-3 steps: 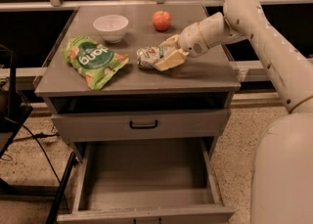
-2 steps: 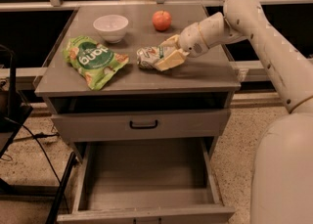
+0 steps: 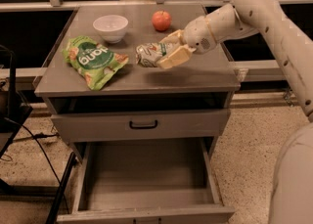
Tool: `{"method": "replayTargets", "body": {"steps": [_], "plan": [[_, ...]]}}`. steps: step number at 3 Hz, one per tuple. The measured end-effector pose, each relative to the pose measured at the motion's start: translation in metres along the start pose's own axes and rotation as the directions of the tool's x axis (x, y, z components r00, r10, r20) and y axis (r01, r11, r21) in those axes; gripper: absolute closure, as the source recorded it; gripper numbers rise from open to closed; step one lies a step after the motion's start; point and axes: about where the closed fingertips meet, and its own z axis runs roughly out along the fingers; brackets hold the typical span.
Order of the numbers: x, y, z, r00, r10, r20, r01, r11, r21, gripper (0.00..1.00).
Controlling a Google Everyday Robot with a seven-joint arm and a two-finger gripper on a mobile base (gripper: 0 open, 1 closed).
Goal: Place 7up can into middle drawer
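Observation:
The 7up can is held on its side above the cabinet top, right of centre. My gripper reaches in from the right, with one finger behind the can's right end and one in front of it, closed against it. The can is lifted slightly off the top. The middle drawer is pulled open low at the front; its grey floor is bare.
A green snack bag lies at the left of the top, with a white bowl behind it and a red apple at the back. The drawer with a black handle is closed. Black gear and cables stand at the left.

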Motion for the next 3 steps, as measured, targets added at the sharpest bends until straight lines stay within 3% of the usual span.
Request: {"method": "replayTargets", "body": {"steps": [1, 2, 3], "plan": [[-0.018, 0.033, -0.026, 1.000, -0.018, 0.022, 0.018, 0.9998, -0.008, 1.00], [-0.024, 0.086, -0.052, 0.999, -0.017, 0.041, 0.016, 0.9997, 0.016, 1.00], [-0.011, 0.120, -0.055, 0.999, 0.000, 0.052, -0.003, 0.9984, 0.056, 1.00]]}}
